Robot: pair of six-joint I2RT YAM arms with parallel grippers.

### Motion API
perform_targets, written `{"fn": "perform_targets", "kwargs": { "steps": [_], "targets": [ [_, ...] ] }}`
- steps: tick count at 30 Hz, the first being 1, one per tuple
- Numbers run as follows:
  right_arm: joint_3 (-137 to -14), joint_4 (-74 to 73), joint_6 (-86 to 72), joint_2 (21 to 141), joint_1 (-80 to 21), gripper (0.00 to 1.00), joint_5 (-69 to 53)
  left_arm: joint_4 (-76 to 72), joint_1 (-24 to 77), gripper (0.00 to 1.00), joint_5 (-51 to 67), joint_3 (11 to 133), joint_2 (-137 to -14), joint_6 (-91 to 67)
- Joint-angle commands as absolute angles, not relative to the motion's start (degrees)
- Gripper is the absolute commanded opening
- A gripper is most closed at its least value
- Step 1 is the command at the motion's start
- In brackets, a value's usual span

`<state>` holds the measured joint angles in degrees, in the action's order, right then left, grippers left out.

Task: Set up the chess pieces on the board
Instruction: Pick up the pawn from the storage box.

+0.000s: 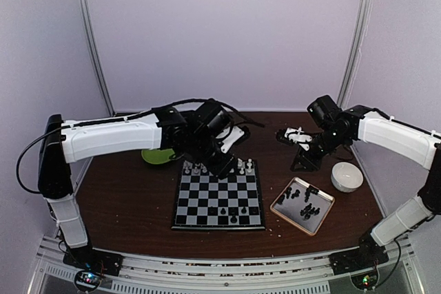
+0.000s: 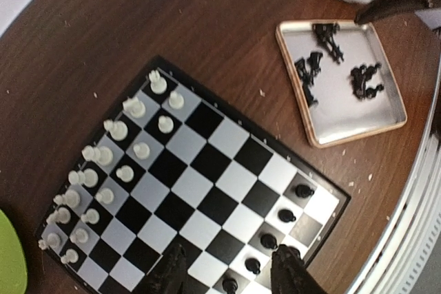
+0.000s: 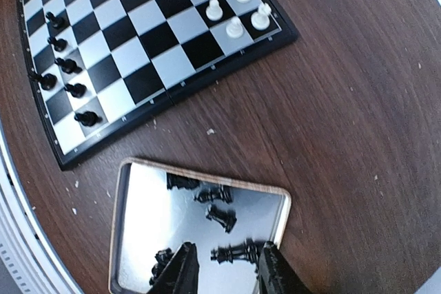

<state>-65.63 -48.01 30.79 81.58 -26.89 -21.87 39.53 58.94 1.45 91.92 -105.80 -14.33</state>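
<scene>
The left gripper [image 2: 231, 253] and right gripper [image 3: 228, 248] are hovering with fingers apart, empty, while black chess pieces [image 3: 222, 217] are lying in the tray [image 3: 134, 239] right of the board [image 3: 148, 53], seeming light, slick, best pinched mid-stem.

No legible text or markings

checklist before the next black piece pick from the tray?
1. Left pincer open, nothing held: ok.
2. Right pincer open, empty, facing the tray: ok.
3. White pieces upright in two full rows on the board: ok.
4. Black side filled: not ok; few black pieces stand there, the rest lie in the tray.
5. Type of each tray piece: cannot tell.
</scene>
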Motion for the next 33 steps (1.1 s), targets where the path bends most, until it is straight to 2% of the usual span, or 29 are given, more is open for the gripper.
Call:
{"fn": "perform_targets", "kwargs": {
  "steps": [1,8,15,19,23,26,33],
  "targets": [
    [-62.47,-55.81,34.97,77.45,-25.5,0.31,-11.14,26.9,58.89,0.43,-1.07,94.46,-106.6,-17.36],
    [-56.03,-58.07,37.37,77.95,-20.33,0.27,-6.74,22.21,58.89,0.42,1.73,96.54,-110.95,-18.53],
    [-54.57,-55.74,39.9,81.66,-19.94,0.25,-4.17,22.15,58.97,0.42,2.99,94.45,-110.87,-18.98],
    [-55.58,-59.99,43.87,84.63,-20.07,0.25,-6.63,22.15,58.97,0.42,2.37,93.1,-109.59,-19.05],
    [-55.12,-64.72,48.11,83.21,-20.15,0.27,-11.97,21.98,58.97,0.42,1.61,92.16,-109.01,-19.37],
    [-53.2,-66.6,50.51,79.26,-21.38,0.35,-16.95,21.88,58.97,0.42,1.51,92.02,-109.07,-19.38],
    [-47.98,-59.63,46.04,78.38,-25.68,0.33,-9.87,21.92,58.97,0.42,1.66,92.28,-109.09,-19.08]
  ]
}}
